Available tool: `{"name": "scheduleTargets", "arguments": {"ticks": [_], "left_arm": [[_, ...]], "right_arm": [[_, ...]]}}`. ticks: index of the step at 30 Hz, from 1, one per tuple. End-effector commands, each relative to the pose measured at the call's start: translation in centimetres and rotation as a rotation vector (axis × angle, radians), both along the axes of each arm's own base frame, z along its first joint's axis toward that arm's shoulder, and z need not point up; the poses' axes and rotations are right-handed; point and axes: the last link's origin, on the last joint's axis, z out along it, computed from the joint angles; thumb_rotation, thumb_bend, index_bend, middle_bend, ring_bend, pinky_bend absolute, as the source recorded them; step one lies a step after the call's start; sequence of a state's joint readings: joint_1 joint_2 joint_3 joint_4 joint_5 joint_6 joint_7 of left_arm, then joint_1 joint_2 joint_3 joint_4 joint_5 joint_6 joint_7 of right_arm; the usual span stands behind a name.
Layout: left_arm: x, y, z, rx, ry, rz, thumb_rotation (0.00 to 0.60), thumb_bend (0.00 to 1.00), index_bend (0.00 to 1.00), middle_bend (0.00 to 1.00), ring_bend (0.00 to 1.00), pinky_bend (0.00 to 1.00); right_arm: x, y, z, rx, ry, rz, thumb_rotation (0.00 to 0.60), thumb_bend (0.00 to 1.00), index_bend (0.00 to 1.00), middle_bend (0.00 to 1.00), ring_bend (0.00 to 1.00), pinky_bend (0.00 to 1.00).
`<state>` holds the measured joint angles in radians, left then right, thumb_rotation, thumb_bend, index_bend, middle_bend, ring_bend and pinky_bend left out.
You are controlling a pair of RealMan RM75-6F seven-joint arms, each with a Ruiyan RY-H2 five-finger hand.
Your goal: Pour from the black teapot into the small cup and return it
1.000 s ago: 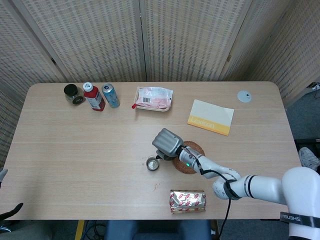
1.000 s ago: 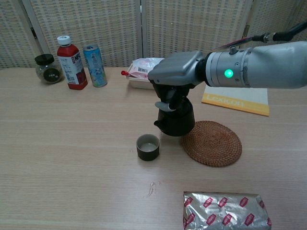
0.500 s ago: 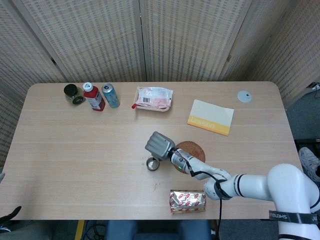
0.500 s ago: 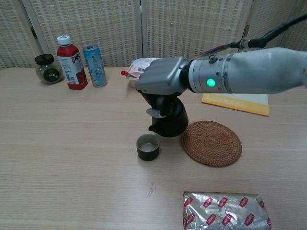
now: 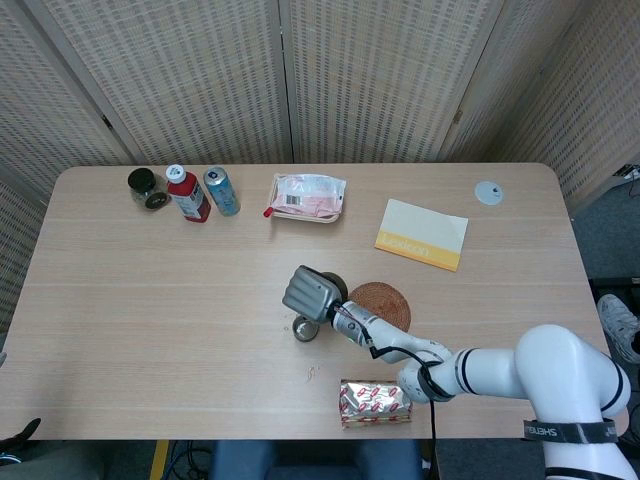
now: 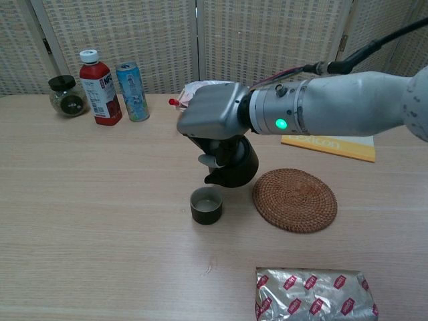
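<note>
The right hand (image 6: 212, 120) grips the round black teapot (image 6: 235, 166) from above, fingers wrapped over its top, hiding the lid and handle. The pot hangs tilted beneath the hand, its spout plainly visible. The small dark ceramic cup (image 6: 206, 204) stands just below; the round woven rattan coaster (image 6: 295, 199) lies beside it. The left hand is only partly in view.

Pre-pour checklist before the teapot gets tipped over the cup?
1. Grip: right hand holds the black teapot from above: ok.
2. Teapot lifted off the woven coaster: ok.
3. Spout over the small cup: close, exact alignment cannot tell.
4. Cup upright on the table: ok.
5. Cup level: some liquid seems present, amount cannot tell.
6. Coaster free for the return: ok.
</note>
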<state>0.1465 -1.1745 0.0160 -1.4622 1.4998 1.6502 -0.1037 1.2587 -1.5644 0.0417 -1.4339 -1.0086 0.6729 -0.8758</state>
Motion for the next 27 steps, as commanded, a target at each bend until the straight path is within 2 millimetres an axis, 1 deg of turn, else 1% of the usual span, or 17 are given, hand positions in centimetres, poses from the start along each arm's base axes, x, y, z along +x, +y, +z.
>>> {"name": "scheduleTargets", "arguments": {"ticks": [1, 10, 27], "left_arm": [[-0.1, -0.1, 0.0, 0.001, -0.002, 0.002, 0.6, 0.14, 0.03, 0.0, 0.0, 0.0], [-0.4, -0.6, 0.1, 0.011, -0.01, 0.016, 0.6, 0.14, 0.03, 0.0, 0.0, 0.0], [-0.7, -1.0, 0.0, 0.015, -0.016, 0.022, 0.6, 0.14, 0.03, 0.0, 0.0, 0.0]], "right_arm": [[0.4, 0.2, -0.1, -0.007, 0.021, 0.027, 0.393, 0.61, 1.0, 1.0, 0.93, 0.59], [1.9, 0.7, -0.6, -0.028, 0.08, 0.111, 0.392, 0.61, 1.0, 1.0, 0.93, 0.59], [1.9, 1.6, -0.9, -0.053, 0.166, 0.166, 0.393, 0.61, 1.0, 1.0, 0.93, 0.59]]}}
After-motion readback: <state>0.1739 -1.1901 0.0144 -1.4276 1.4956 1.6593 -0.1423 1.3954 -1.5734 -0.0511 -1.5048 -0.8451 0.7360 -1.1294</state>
